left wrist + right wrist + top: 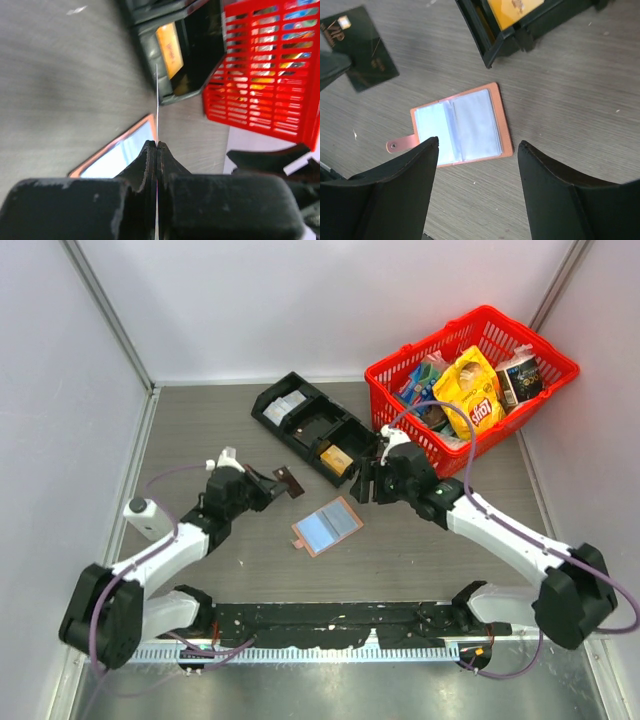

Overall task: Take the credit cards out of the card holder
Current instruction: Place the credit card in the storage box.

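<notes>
The salmon-pink card holder [327,526] lies open on the table, pale blue clear sleeves up, its tab pointing left. It also shows in the right wrist view [465,125] and the left wrist view [120,152]. My left gripper [272,483] is shut on a dark credit card [290,482] and holds it above the table, left of the holder. That card is edge-on in the left wrist view [157,100] and shows gold print in the right wrist view [360,47]. My right gripper [366,486] is open and empty, hovering just right of and above the holder [477,145].
A black compartment tray [300,420] lies behind the holder with an orange card [337,458] in its near compartment. A red basket [520,340] of snack packets stands at the back right. White walls enclose the table on the left, back and right.
</notes>
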